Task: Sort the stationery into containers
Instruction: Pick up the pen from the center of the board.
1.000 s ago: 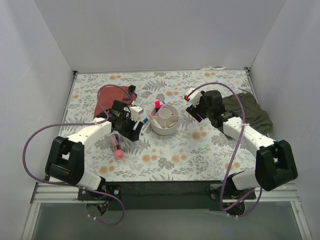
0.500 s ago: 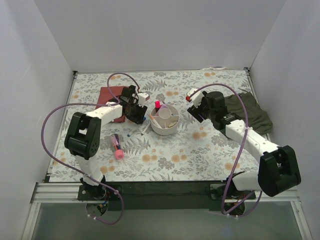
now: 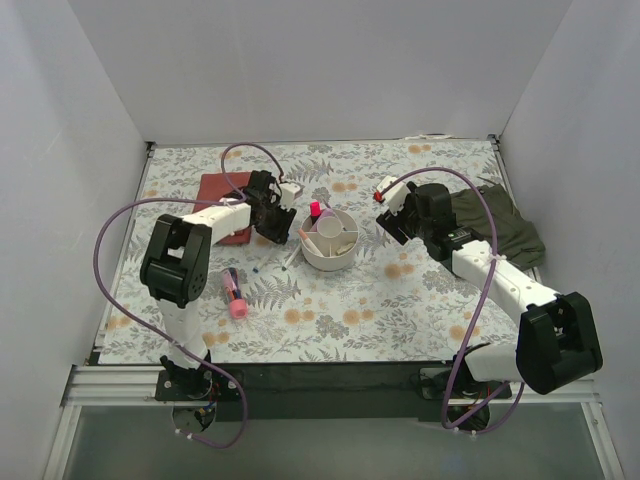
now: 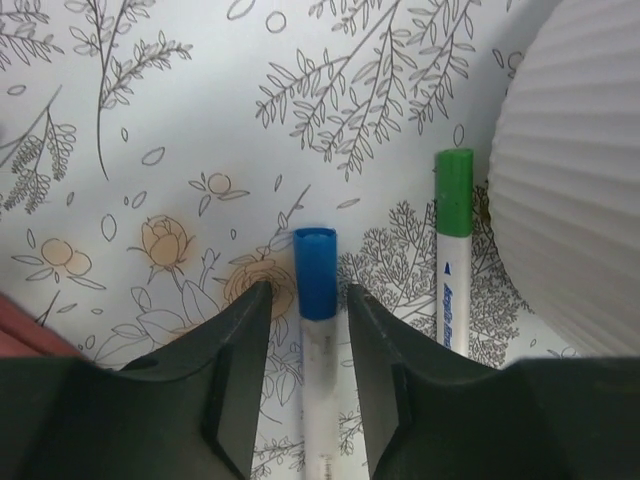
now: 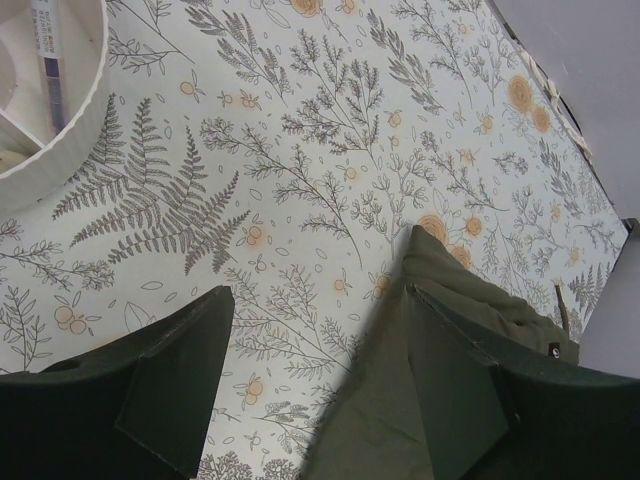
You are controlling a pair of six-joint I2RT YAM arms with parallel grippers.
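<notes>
My left gripper [image 3: 274, 220] hangs open between the rust-red cloth [image 3: 222, 190] and the round white organiser [image 3: 330, 240]. In the left wrist view its jaws [image 4: 307, 288] frame a blue-capped pen [image 4: 316, 275] that lies on the table, with a gap on each side. A green-capped pen [image 4: 454, 250] lies beside the organiser's ribbed wall [image 4: 570, 180]. The organiser holds a pink-capped marker [image 3: 314, 210] and other pieces. A pink and dark highlighter with a pink cap [image 3: 235, 295] lies front left. My right gripper [image 3: 390, 215] is open and empty [image 5: 320, 290], right of the organiser [image 5: 40, 120].
The olive-green cloth [image 3: 500, 225] lies at the right edge, and its corner [image 5: 440, 330] lies under my right gripper's right finger. A corner of the red cloth [image 4: 20, 335] shows at the left. White walls enclose the floral table [image 3: 400, 300] on three sides.
My left arm has swung back and down, to low over the pens at the organiser's left. The blue-capped pen now lies between the left jaws. The right arm has barely moved.
</notes>
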